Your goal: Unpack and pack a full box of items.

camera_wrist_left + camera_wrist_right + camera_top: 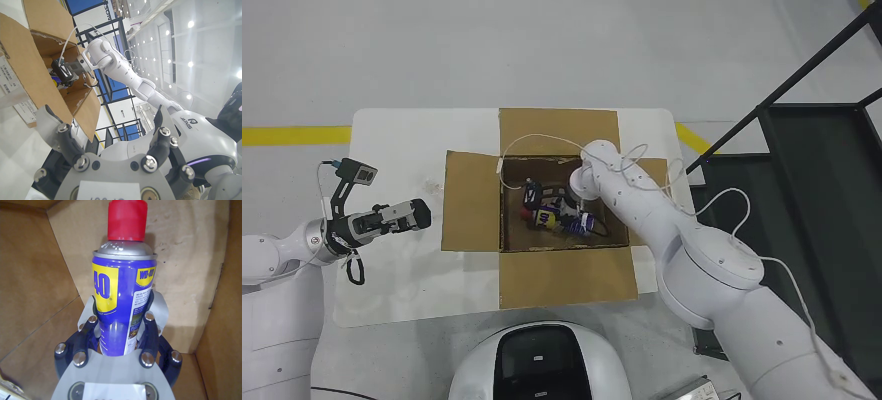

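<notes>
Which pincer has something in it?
The right pincer, down in the cardboard box, grips a blue red-capped spray can; the left pincer is open, empty.

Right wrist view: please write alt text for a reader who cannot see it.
A blue and yellow spray can with a red cap is held between the jaws of the right gripper, which press on its two sides. Behind it are the brown inner walls of a cardboard box.

One box [472,215], one spray can [121,285], one table [402,150] — two tools: left tool [422,213], right tool [123,302].
</notes>
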